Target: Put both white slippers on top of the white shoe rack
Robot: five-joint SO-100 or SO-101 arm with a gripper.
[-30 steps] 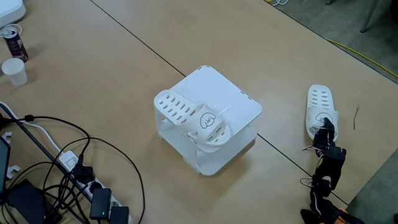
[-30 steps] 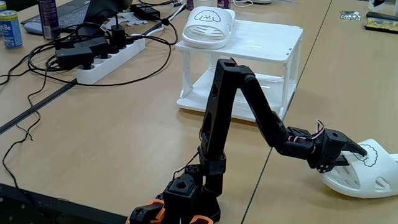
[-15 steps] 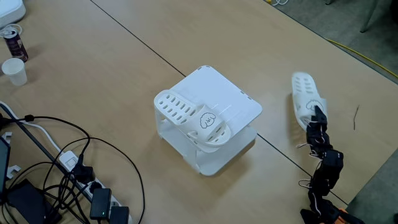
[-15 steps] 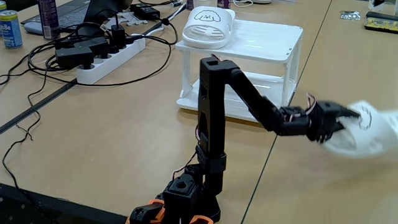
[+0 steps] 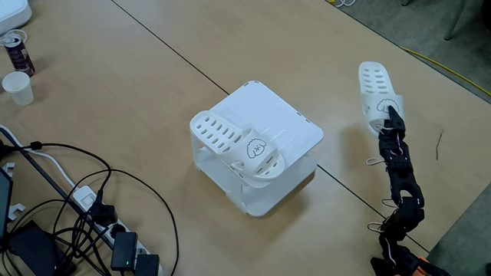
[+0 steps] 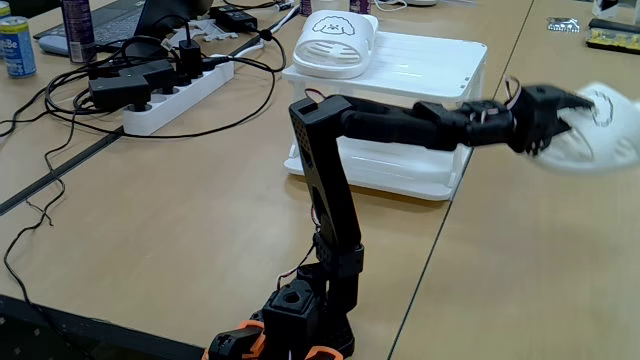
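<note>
One white slipper (image 5: 238, 147) lies on the left side of the white shoe rack's flat top (image 5: 270, 110), its cartoon face toward the front; it also shows on the shoe rack (image 6: 425, 62) as a white slipper (image 6: 335, 45). The other white slipper (image 5: 376, 86) hangs in the air to the right of the rack, with my gripper (image 5: 390, 116) shut on its strap end. Seen from the side, my arm reaches out level at the height of the rack top, and the gripper (image 6: 577, 103) holds that slipper (image 6: 612, 142), which is blurred.
A paper cup (image 5: 18, 87) and a can (image 5: 17, 52) stand at the far left. Black cables (image 5: 73, 203) and a power strip (image 6: 172, 92) crowd the left side. The table's edge runs close to the right of my arm base (image 6: 300, 320).
My gripper has lifted the second slipper off the table, up to about the height of the rack top. The arm has stretched out flat. The slipper on the rack has not moved.
</note>
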